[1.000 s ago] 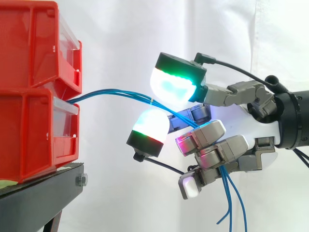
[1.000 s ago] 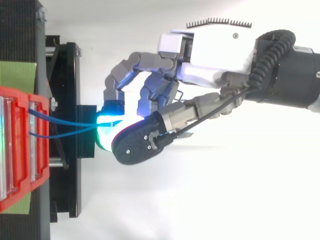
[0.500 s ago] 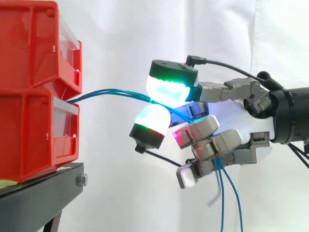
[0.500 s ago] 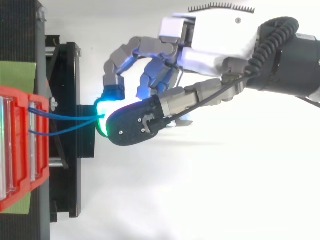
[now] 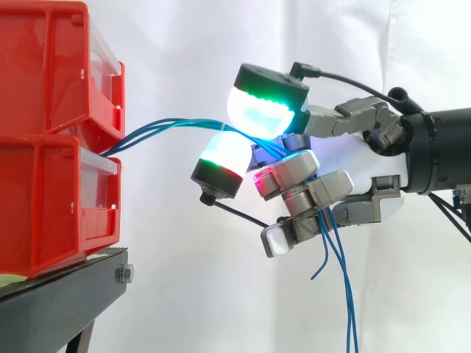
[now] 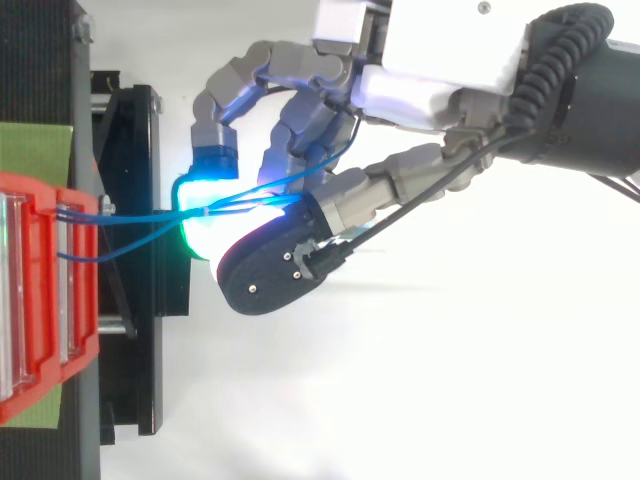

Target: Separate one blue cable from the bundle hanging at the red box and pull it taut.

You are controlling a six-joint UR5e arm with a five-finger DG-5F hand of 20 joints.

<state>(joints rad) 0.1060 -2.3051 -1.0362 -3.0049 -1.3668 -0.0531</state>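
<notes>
Several thin blue cables (image 5: 169, 126) come out between the two stacked red bins (image 5: 51, 147) and run right into my hand (image 5: 346, 158). In the side view they pass between a green-white glowing pad (image 5: 265, 110) and a lower white pad with a red rim (image 5: 221, 158). My curled fingers are closed round them at the palm. The cables' loose ends (image 5: 342, 279) dangle below the hand. In the top view the cables (image 6: 140, 218) fan from the red bin (image 6: 40, 300) to my hand (image 6: 440, 70). One strand (image 6: 120, 255) runs a little apart from the others.
The bins sit on a black stand (image 5: 66, 294) at the left, with a white curtain behind. Open space lies below and to the right of the stand. In the top view the stand's frame (image 6: 140, 330) juts out close to my fingertips.
My hand has risen slightly and shifted toward the top of the top view. The cables lifted with it, and their dangling ends swung.
</notes>
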